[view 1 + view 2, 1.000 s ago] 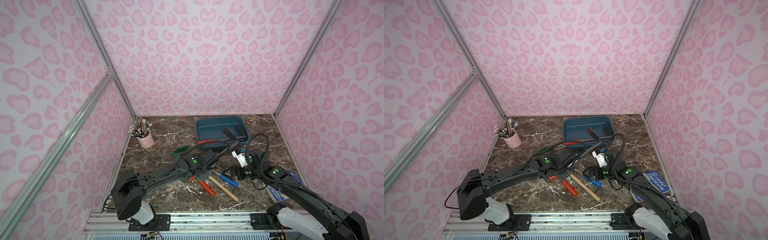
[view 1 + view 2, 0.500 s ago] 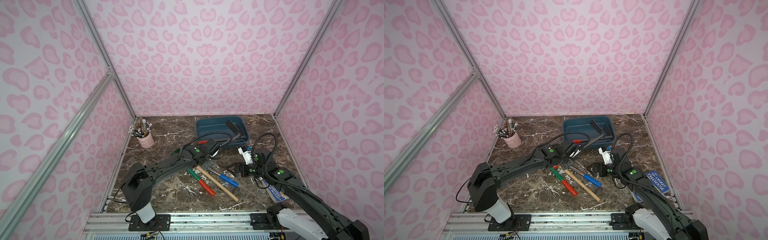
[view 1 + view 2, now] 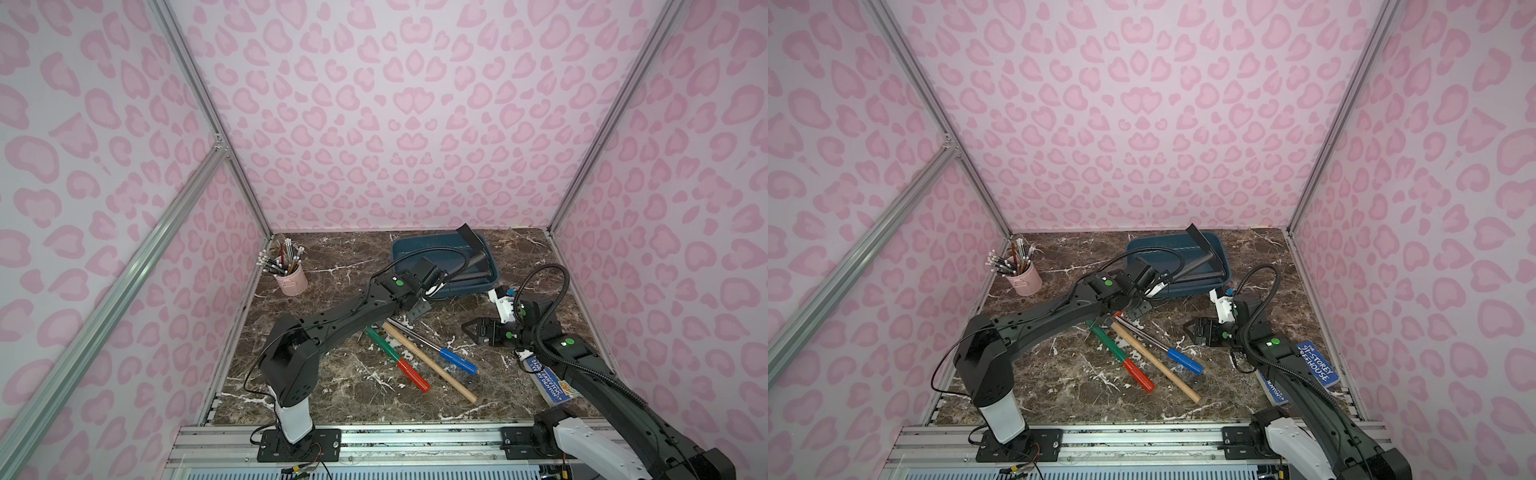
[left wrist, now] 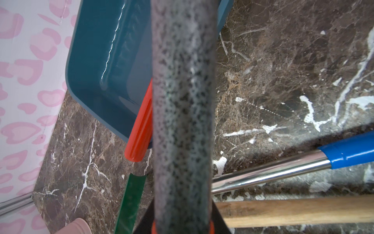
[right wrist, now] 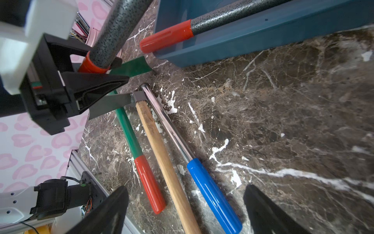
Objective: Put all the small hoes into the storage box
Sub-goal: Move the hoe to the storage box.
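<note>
I hold the small hoe [image 3: 468, 236], a tool with a flat black blade and a dark speckled handle ending in a red collar, in the left claw [image 5: 105, 66], which is clenched on the handle at that collar. The hoe is tilted in the air. Its blade is raised over the far right corner of the storage box [image 3: 415, 243], a shallow dark teal plastic tray that stands near the far edge of the brown marble surface [image 3: 332, 257]. The gripped end hangs outside the near rim of the box. A second speckled tool [image 5: 232, 14] already lies inside, and its red grip sticks out over the rim. The right claw [image 3: 471, 331] is released wide and empty, low over the surface near the right edge. I judge that the step in hand is the placing. Next I should bring the handle end over the near rim, lower the hoe flat beside the second speckled tool, and only then release it.
</note>
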Tool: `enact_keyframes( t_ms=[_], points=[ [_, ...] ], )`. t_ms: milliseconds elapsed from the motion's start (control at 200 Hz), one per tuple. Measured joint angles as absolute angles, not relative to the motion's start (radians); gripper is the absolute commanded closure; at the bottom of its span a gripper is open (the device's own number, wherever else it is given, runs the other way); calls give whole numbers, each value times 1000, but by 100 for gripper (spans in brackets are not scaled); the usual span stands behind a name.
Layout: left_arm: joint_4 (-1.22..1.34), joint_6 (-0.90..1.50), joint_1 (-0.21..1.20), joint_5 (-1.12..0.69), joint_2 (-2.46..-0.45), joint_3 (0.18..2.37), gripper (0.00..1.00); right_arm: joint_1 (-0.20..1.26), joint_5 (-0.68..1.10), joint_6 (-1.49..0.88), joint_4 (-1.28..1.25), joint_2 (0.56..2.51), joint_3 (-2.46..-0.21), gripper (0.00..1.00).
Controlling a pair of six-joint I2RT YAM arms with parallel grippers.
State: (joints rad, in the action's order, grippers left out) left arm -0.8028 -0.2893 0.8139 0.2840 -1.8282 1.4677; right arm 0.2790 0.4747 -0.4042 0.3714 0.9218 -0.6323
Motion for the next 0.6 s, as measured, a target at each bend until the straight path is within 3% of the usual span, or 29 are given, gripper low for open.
enact_keyframes(
  t_ms=[600],
  points=[
    [-797,-399,765,280,-1947,1583,96,243,467,-416,342,948,-679,7]
  ],
)
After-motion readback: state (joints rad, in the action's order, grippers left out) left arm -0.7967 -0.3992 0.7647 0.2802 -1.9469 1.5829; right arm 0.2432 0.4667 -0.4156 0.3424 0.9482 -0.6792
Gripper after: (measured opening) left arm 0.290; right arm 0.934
